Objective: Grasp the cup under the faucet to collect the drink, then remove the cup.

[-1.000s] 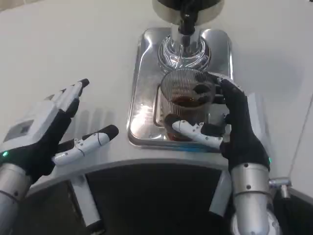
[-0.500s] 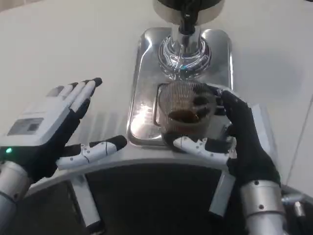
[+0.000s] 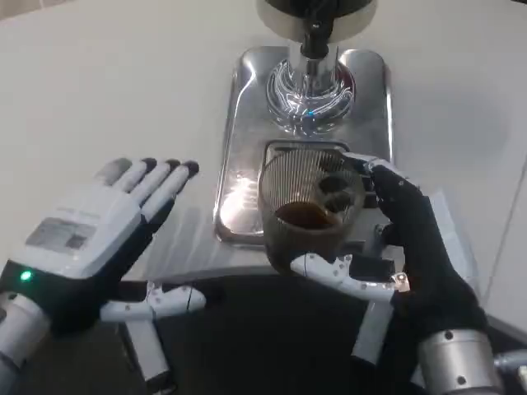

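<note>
held upright in the right robot hand (image 3: 412, 247): a ribbed, clear glass cup with dark brown drink in its bottom (image 3: 310, 210), long axis vertical, open mouth pointing up toward the camera. wrapped around the cup's right side by black fingers (image 3: 387, 177), with the white thumb (image 3: 338, 271) crossing its near lower wall. positioned over the near edge of the shiny, rectangular steel drip tray (image 3: 239, 123), nearer than the chrome faucet spout with black tip (image 3: 314, 41) and the round chrome base (image 3: 311, 90) beneath it; no longer directly below the spout. whether lifted clear of the tray or resting on its edge, cannot tell.

on the left, well apart from the cup: the left robot hand (image 3: 90, 239), white back up, spread and holding nothing, fingers extended toward the far side, thumb stuck out to the right over the near desk edge.

all set on a white desk (image 3: 99, 90), curved along its near edge, dark gap below.
</note>
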You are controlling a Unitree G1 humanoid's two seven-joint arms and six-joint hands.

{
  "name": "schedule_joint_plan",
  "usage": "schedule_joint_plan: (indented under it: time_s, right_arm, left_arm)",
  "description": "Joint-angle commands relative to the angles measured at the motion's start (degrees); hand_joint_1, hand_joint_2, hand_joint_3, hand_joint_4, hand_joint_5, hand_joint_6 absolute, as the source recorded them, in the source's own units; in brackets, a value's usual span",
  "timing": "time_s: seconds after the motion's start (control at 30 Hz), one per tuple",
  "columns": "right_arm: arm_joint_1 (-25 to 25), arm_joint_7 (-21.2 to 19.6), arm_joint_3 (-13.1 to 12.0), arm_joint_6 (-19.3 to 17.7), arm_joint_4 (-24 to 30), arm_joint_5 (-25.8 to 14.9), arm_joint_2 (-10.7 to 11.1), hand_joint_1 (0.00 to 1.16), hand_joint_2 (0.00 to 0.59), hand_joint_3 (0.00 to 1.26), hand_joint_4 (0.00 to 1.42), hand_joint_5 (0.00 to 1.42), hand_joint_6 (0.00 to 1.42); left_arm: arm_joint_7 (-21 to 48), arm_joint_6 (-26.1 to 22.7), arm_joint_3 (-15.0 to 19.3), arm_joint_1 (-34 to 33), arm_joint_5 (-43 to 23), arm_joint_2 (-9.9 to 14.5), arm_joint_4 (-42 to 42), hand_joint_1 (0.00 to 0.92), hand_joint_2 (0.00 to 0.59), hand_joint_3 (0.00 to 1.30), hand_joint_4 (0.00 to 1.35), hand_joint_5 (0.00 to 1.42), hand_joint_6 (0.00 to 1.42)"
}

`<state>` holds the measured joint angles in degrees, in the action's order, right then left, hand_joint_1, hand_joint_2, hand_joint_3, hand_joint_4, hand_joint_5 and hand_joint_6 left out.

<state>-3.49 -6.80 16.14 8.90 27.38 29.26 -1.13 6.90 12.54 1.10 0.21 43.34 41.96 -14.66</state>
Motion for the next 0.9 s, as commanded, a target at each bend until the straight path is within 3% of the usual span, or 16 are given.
schedule_joint_plan:
  time_s: [0.03, 0.37, 0.9]
  right_arm:
    - [-1.1, 1.4, 0.2, -0.9, 3.4, -0.7, 0.5, 1.16, 0.190, 0.84, 0.90, 1.09, 1.31]
    - [-5.2, 3.0, 0.5, -2.2, 5.2, -2.5, 1.5, 1.16, 0.190, 0.84, 0.90, 1.09, 1.31]
    - [-6.8, 4.7, 1.9, -1.8, 6.7, -3.5, 1.6, 1.16, 0.189, 0.84, 0.90, 1.08, 1.31]
  left_arm:
    - [-0.3, 1.1, 0.9, 1.9, 1.2, 1.3, -0.8, 0.000, 0.134, 0.00, 0.00, 0.00, 0.00]
    - [-2.8, 3.1, 0.4, 3.1, 4.7, 0.7, -1.1, 0.000, 0.129, 0.00, 0.00, 0.00, 0.00]
    - [-3.1, 3.4, -0.9, 2.9, 5.1, -0.9, -1.3, 0.000, 0.127, 0.00, 0.00, 0.00, 0.00]
